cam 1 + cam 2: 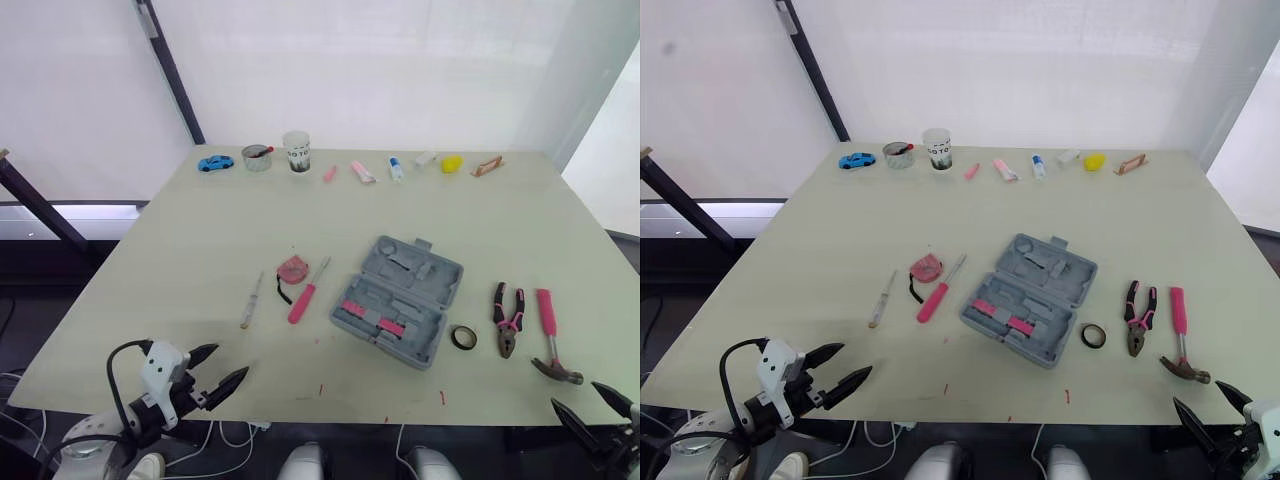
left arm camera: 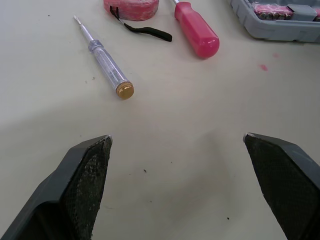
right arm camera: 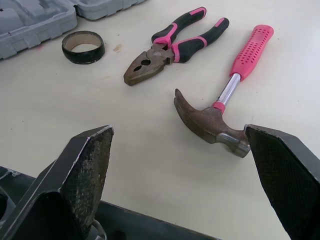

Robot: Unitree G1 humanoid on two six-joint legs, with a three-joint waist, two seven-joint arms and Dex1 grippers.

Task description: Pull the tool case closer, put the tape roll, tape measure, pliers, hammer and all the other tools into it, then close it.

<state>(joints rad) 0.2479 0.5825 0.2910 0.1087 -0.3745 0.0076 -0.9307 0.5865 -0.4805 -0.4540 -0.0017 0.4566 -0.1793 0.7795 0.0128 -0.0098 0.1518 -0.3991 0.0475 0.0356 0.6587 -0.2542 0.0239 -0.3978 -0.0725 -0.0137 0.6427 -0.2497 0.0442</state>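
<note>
The tool case (image 1: 398,300) lies open at mid-frame on the worktop (image 1: 200,230), pliers (image 1: 508,322) and hammer (image 1: 546,318) to its right. The left gripper (image 1: 230,360), lower left, and right gripper (image 1: 576,396), lower right, have their fingers apart, seemingly poised to pull it closer
</note>
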